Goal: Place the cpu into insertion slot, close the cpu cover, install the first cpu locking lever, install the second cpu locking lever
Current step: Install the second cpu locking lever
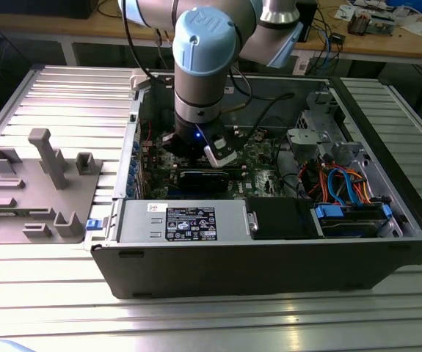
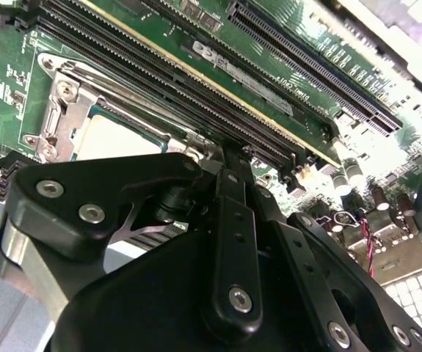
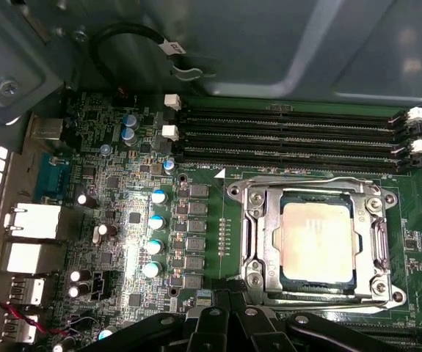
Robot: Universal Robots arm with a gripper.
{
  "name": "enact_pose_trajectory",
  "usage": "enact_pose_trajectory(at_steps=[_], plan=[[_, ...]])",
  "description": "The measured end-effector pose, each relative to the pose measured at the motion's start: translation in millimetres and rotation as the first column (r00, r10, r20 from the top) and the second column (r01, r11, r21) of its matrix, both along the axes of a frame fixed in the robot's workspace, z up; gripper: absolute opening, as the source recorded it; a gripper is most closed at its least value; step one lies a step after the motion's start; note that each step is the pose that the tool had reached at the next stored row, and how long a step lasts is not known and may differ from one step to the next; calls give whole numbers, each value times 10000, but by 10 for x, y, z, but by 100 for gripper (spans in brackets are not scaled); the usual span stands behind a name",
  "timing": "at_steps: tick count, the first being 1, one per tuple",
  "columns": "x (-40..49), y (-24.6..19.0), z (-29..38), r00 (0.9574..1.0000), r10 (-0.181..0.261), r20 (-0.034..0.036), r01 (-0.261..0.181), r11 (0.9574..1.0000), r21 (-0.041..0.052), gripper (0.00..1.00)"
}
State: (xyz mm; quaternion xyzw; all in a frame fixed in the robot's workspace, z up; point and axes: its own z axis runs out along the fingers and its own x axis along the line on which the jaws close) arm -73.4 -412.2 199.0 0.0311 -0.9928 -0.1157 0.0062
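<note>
My tool [image 3: 229,323] sits low over the green board inside the open computer case [image 1: 269,264]; its jaws are shut. One cpu [image 3: 317,235] lies seated in one insertion slot [image 3: 258,282], with one cpu cover [image 3: 381,246] framing it, just beside my tool. Four long black slots [image 3: 291,139] run beyond the socket.
</note>
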Motion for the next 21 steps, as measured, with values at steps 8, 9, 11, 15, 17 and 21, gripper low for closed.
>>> enact_pose_trajectory(at_steps=[8, 9, 11, 15, 17, 21], plan=[[-11, 2, 107, 10000, 0, 1, 0, 10000, 22, 11], [-12, 1, 123, 10000, 0, 0, 0, 10000, 21, 11], [-13, 2, 143, 10000, -1, 1, 1, 10000, 23, 11], [-13, 2, 146, 10000, -1, 1, 1, 10000, 23, 11], [-13, 2, 148, 10000, -1, 1, 1, 10000, 22, 11], [-13, 2, 153, 10000, 0, 1, 0, 10000, 22, 11]])
